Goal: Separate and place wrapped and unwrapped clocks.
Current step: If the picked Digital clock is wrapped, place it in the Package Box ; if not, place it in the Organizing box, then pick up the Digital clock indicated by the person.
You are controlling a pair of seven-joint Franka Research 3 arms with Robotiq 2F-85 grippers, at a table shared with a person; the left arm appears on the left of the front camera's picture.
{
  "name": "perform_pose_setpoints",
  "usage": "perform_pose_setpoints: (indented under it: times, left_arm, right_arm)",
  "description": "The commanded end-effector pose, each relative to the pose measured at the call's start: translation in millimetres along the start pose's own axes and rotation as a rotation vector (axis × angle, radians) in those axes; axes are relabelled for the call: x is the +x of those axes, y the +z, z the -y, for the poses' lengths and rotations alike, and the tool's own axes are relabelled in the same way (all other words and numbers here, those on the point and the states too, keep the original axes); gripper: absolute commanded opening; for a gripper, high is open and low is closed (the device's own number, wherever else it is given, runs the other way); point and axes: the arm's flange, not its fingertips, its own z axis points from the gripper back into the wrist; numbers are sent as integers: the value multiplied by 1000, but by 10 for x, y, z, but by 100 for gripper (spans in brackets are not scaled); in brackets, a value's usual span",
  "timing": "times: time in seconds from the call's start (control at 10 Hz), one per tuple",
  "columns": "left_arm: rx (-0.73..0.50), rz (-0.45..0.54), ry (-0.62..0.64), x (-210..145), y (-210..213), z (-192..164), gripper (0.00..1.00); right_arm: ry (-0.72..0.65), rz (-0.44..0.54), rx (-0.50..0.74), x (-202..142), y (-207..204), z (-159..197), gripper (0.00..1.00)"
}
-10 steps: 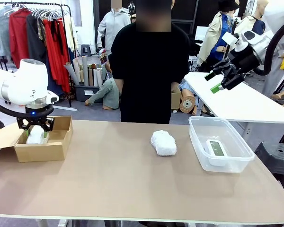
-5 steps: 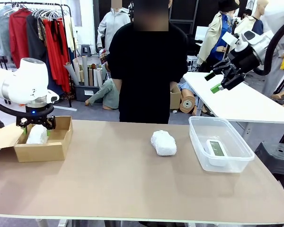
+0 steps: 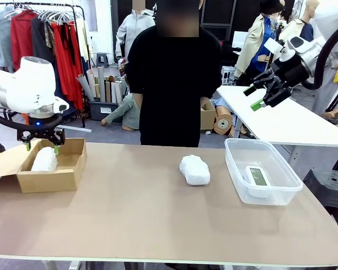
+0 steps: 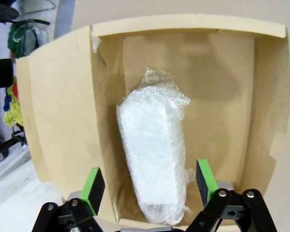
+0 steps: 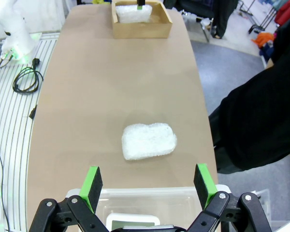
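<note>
Tabletop sorting: left gripper (image 3: 42, 148), spread, hovers over the bundle (image 3: 44, 160) lying loose in the box (image 3: 50, 181) for wrapped items; right gripper (image 3: 254, 97), spread too, idles aloft; bare clock (image 3: 258, 177) sits apart in the tub (image 3: 234, 169).

Wrapped and unwrapped clocks, spread out along the table (image 3: 129, 225)
The first bundle (image 3: 44, 159), crinkly and white, is seen lying lengthwise in the open cardboard box (image 3: 50, 181) at the far left corner. The second bundle (image 3: 194, 170) is laid flat on bare tabletop, mid-table towards the far edge. The bare white clock (image 3: 258, 178) is laid flat, grey screen up, in the clear tub (image 3: 270, 197) by the right edge.
</note>
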Motion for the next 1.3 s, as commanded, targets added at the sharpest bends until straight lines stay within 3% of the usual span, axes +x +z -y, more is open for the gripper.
perform_pose_setpoints:
  times: [0.0, 1.1, 1.2]
  left_arm:
    - [-6, -15, 18, -20, 119, -45, 96]
    - [4, -13, 0, -3, -14, 3, 96]
    - [9, -37, -69, 26, 86, -94, 96]
  right_arm:
    - [2, 0, -1, 11, 9, -1, 100]
    - [2, 0, -1, 11, 9, -1, 100]
    - [2, 0, -1, 11, 9, -1, 100]
